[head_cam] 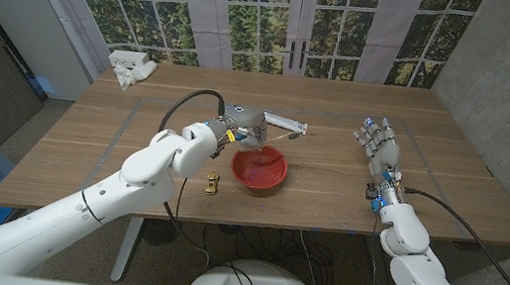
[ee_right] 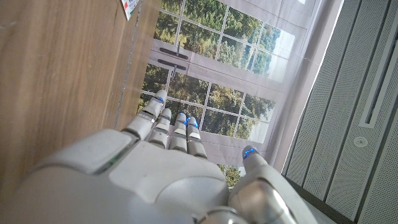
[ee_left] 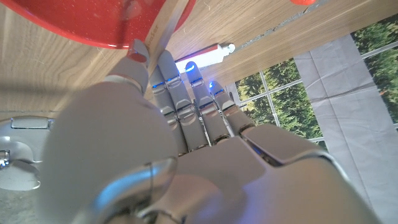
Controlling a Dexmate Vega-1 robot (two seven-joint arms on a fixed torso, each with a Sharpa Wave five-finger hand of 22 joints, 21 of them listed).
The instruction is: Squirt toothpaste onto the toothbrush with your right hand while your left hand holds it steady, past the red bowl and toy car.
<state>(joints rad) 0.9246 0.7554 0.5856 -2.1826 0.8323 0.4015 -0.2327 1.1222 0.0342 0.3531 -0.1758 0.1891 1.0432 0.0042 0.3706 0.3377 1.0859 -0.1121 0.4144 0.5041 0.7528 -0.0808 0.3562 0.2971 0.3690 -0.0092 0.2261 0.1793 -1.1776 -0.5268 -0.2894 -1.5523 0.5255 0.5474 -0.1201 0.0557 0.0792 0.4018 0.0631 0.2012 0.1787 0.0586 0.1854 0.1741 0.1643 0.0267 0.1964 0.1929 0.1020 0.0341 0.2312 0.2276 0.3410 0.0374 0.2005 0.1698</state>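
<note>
Head view shows the left hand (head_cam: pixel 242 129) pinching a thin wooden toothbrush (head_cam: pixel 273 139), and the brush sticks out over the far rim of the red bowl (head_cam: pixel 259 170) right below that hand. Just past the left hand lies the white toothpaste tube (head_cam: pixel 285 122), and a small yellow toy car (head_cam: pixel 212 184) sits near its wrist. Well apart from them, the right hand (head_cam: pixel 381 144) holds nothing, fingers straight and a little spread, near the wooden table (head_cam: pixel 451 170) on its far side.

Wooden table (head_cam: pixel 329 188): red bowl (head_cam: pixel 259 170), toy car (head_cam: pixel 212 184) (yellow), toothpaste (head_cam: pixel 284 122), cloth (head_cam: pixel 132 69).
</note>
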